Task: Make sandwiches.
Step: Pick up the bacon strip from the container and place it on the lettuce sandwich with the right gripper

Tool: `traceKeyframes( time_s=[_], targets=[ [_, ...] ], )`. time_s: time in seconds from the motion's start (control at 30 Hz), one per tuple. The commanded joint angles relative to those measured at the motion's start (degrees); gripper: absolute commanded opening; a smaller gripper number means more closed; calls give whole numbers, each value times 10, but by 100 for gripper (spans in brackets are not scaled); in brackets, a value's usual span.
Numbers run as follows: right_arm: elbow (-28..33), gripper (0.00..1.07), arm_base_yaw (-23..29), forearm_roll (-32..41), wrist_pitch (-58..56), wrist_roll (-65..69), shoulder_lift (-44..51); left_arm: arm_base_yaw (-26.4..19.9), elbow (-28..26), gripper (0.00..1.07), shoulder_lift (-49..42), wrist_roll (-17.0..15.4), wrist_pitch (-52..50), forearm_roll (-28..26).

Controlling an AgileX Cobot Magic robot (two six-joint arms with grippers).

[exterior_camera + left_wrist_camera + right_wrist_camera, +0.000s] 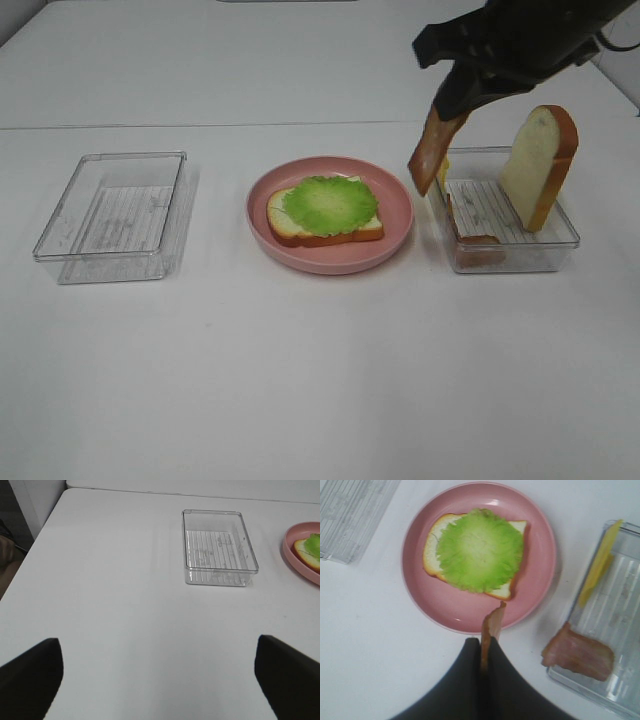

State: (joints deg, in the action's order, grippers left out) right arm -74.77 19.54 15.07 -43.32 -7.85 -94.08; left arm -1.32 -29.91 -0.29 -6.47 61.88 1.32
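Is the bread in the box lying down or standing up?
Standing up: the bread slice rests on edge in the clear box, sticking above its rim.

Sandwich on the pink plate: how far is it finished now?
Done: a bread slice and lettuce leaf lie on the pink plate. In hand: the right end effector grips a bacon strip. Left: placing it, then the cheese slice and upright bread slice from the clear tray.

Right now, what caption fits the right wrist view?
Right gripper grips a bacon strip near the pink plate, which holds bread topped with lettuce.
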Motion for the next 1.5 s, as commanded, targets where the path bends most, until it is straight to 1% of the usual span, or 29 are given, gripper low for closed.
traceKeyframes(
  time_s=[0.03,0.07,0.1,0.17,0.2,0.27,0.3,0.33,0.37,0.4,0.43,0.47,0.53,0.57,0.63,0.67,0.73,0.8,0.97,1.13,1.17,1.2,1.23,1.27,1.3,1.33,1.37,1.4,1.5],
  targets=[
    [-26,0,33,1,7,5,-33,-1,-1,96,-6,2,-5,-2],
    [-45,0,54,2,7,5,-58,-1,-1,96,-6,2,-5,-2],
    [-45,0,54,2,7,5,-58,-1,-1,96,-6,2,-5,-2],
    [-70,0,81,5,7,5,-94,-1,-1,96,-6,2,-5,-2],
    [-70,0,81,5,7,5,-94,-1,-1,96,-6,2,-5,-2],
    [-100,0,107,5,7,5,-128,-1,-1,96,-6,2,-5,-2],
    [-100,0,107,5,7,5,-128,-1,-1,96,-6,2,-5,-2],
    [-120,0,120,5,7,5,-153,-1,-1,96,-6,2,-5,-2],
    [-120,0,120,5,7,5,-153,-1,-1,96,-6,2,-5,-2],
    [-131,0,126,5,6,5,-166,-1,-1,96,-6,2,-5,-2],
    [-154,0,131,7,4,4,-189,-1,-1,96,-6,2,-5,-2],
    [-154,0,131,7,4,4,-189,-1,-1,96,-6,2,-5,-2],
    [-191,0,132,7,1,4,-221,-1,-1,96,-6,2,-5,-2],
    [-191,0,132,7,1,4,-221,-1,-1,96,-6,2,-5,-2],
    [-219,0,132,0,0,4,-246,-1,-1,96,-6,2,-5,-2],
    [-219,0,132,0,0,4,-246,-1,-1,96,-6,2,-5,-2],
    [-242,0,131,-13,0,4,-266,-1,-1,96,-6,2,-5,-2],
    [-254,0,131,-15,1,4,-277,-1,-1,96,-6,2,-5,-2],
    [-272,0,131,-19,-1,5,-299,-1,-1,96,-6,2,-5,-2],
    [-276,0,131,-34,3,5,-307,-1,-1,96,-6,2,-5,-2],
    [-276,0,131,-58,5,11,-309,-1,-1,96,-6,2,-5,-2],
    [-276,0,131,-58,5,11,-309,-1,-1,96,-6,2,-5,-2],
    [-276,0,131,-96,9,28,-311,-1,-1,96,-6,2,-5,-2],
    [-276,0,131,-112,10,37,-312,-1,-1,96,-6,2,-5,-2],
    [-276,0,131,-112,10,37,-312,-1,-1,96,-6,2,-5,-2],
    [-276,0,129,-148,11,57,-315,-1,-1,96,-6,2,-5,-2],
    [-276,0,129,-148,11,57,-315,-1,-1,96,-6,2,-5,-2],
    [-276,0,129,-168,9,72,-319,-1,-1,96,-6,2,-5,-2],
    [-276,0,129,-176,7,78,-327,-1,-1,96,-6,2,-5,-2]
  ],
)
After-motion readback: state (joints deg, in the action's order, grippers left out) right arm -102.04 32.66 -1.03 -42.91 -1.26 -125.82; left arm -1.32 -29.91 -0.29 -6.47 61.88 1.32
